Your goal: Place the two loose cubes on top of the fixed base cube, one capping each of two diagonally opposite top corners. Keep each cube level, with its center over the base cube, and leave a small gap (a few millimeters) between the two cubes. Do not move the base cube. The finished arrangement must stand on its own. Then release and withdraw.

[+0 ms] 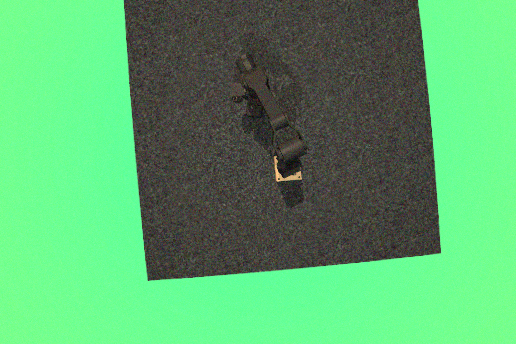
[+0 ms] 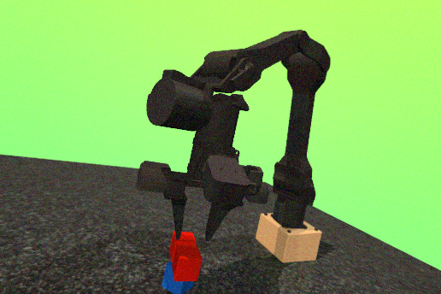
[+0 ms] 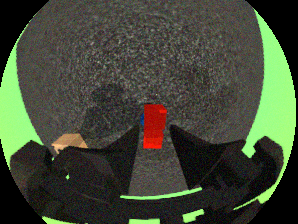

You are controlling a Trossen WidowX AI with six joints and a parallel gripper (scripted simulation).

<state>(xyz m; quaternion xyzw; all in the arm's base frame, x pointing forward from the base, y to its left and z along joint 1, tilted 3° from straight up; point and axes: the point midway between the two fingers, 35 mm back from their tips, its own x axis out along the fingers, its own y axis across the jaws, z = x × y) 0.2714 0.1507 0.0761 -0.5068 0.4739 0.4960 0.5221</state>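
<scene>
Red cubes (image 2: 187,261) (image 3: 154,125), blue cube (image 2: 173,280) (bright), blk arm (image 2: 302,120) (image 1: 267,98), speckled dk-grey floor (image 1: 350,106) (image 2: 64,219) (image 3: 150,55)
</scene>
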